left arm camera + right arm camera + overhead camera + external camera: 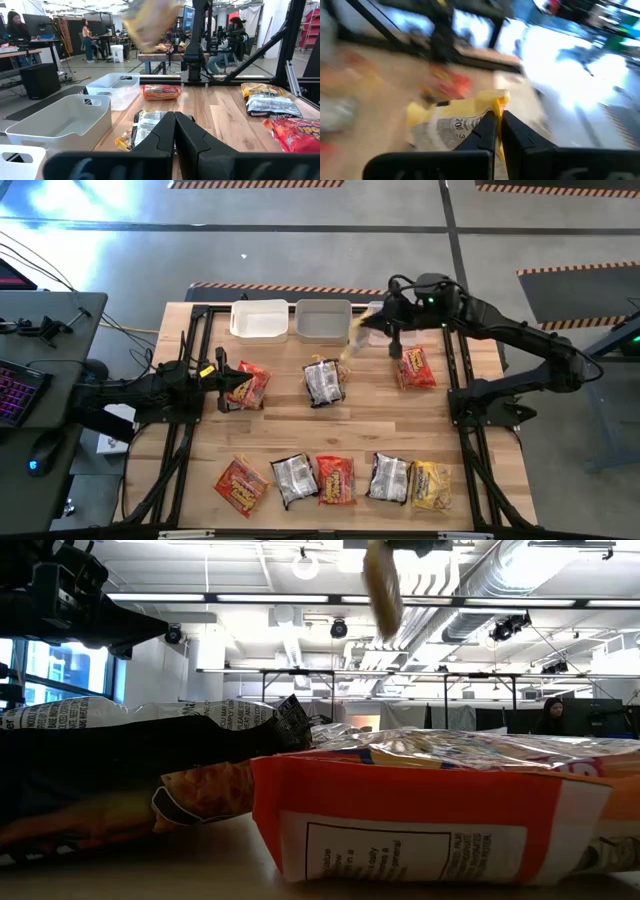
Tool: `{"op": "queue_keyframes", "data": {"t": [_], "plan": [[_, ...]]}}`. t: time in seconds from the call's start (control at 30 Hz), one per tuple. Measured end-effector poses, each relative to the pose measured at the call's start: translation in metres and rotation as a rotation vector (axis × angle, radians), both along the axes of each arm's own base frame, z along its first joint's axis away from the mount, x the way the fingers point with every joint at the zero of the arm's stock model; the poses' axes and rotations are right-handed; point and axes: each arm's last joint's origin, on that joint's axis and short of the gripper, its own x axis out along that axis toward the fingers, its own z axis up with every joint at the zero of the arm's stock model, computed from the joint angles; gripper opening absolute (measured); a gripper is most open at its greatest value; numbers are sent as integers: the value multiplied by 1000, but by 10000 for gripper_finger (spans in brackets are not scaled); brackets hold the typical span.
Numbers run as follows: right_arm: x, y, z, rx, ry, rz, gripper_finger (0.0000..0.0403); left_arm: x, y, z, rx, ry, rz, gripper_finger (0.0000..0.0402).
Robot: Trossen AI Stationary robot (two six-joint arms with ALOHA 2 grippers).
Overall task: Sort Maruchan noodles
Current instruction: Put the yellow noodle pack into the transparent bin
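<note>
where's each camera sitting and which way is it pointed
High: overhead, straight down; both arms, table, bins.
Low: tabletop level, looking across; a red-orange packet fills the lower right, yellow packet hangs above.
Left wrist: behind the shut left gripper, facing across the table.
Right wrist: behind the right gripper, shut on the yellow packet.
Shared: the yellow packet shows in all four.

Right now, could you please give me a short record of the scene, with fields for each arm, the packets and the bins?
right gripper: fingers shut on a yellow packet, held in the air near the bins
left gripper: fingers shut, holding nothing, well above the table at its left beside a red-orange packet
front row: five packets lying flat
mid table: a silver packet and a red packet
bins: pale, along the far edge; contents not visible
</note>
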Motion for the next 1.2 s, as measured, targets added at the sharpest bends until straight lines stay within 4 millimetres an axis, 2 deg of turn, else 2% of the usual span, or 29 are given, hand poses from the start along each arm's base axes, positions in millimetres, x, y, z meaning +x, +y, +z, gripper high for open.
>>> {"op": "queue_keyframes", "data": {"t": [0.13, 0.27, 0.47, 0.63, 0.8, 1.03, 1.2], "plan": [[9, -20, -14, -71, 76, -37, 0, 0, 0, 0, 0, 0, 0, 3], [28, -48, -38, -110, 142, 10, 0, 0, 0, 0, 0, 0, 0, 3], [53, -91, -71, -296, 149, 131, 0, 0, 0, 0, 0, 0, 0, 3], [63, -120, -91, -447, 135, 187, 0, 0, 0, 0, 0, 0, 0, 3], [67, -147, -106, -424, 125, 239, 0, 0, 0, 0, 0, 0, 0, 3], [71, -163, -132, -435, 188, 266, 0, 0, 0, 0, 0, 0, 0, 3], [74, -163, -134, -496, 196, 284, 0, 0, 0, 0, 0, 0, 0, 3]]}}
